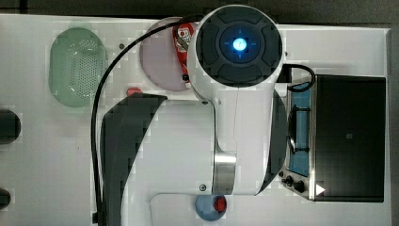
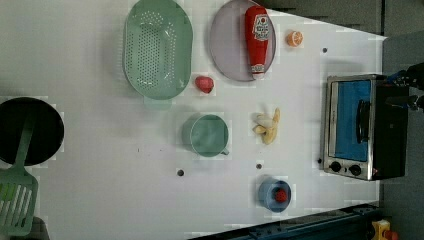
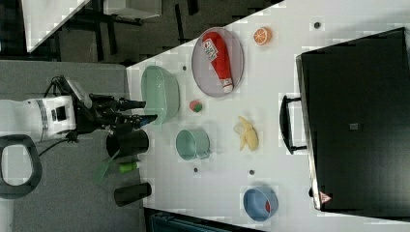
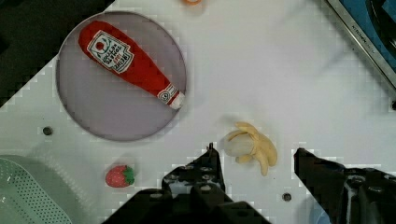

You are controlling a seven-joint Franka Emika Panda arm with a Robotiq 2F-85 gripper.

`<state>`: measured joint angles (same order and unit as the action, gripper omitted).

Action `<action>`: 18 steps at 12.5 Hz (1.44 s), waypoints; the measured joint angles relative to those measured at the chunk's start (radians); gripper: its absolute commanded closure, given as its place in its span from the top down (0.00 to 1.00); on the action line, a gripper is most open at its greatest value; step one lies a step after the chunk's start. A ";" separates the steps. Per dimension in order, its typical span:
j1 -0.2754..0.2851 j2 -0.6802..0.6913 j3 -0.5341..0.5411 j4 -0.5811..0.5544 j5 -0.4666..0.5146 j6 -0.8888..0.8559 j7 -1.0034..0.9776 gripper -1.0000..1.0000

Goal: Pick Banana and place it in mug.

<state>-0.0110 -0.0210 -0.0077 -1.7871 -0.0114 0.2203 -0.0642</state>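
Note:
The pale yellow banana lies on the white table between the mug and the toaster oven, also seen in the right view. The teal-green mug stands upright just to the left view's left of it, and it shows in the right view too. My gripper hangs well clear of the table, open, with nothing in it. In the wrist view the banana appears between the two spread dark fingers, far below them. In the top view the arm covers both things.
A pale green perforated basket, a grey plate with a ketchup bottle, a strawberry and an orange slice lie beyond. A toaster oven, a blue cup and a black pan ring the area.

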 measured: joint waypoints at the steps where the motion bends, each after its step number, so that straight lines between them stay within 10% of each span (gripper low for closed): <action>1: -0.002 -0.068 -0.004 -0.099 -0.008 0.004 0.002 0.79; 3: -0.008 -0.239 -0.018 -0.260 -0.017 -0.028 0.014 1.00; 6: -0.009 -0.333 -0.027 -0.303 0.000 0.001 0.012 1.00; 18: -0.005 0.130 -0.002 -0.402 -0.019 0.296 -0.692 1.00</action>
<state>-0.0156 0.1087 -0.0097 -2.1895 -0.0306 0.5161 -0.7563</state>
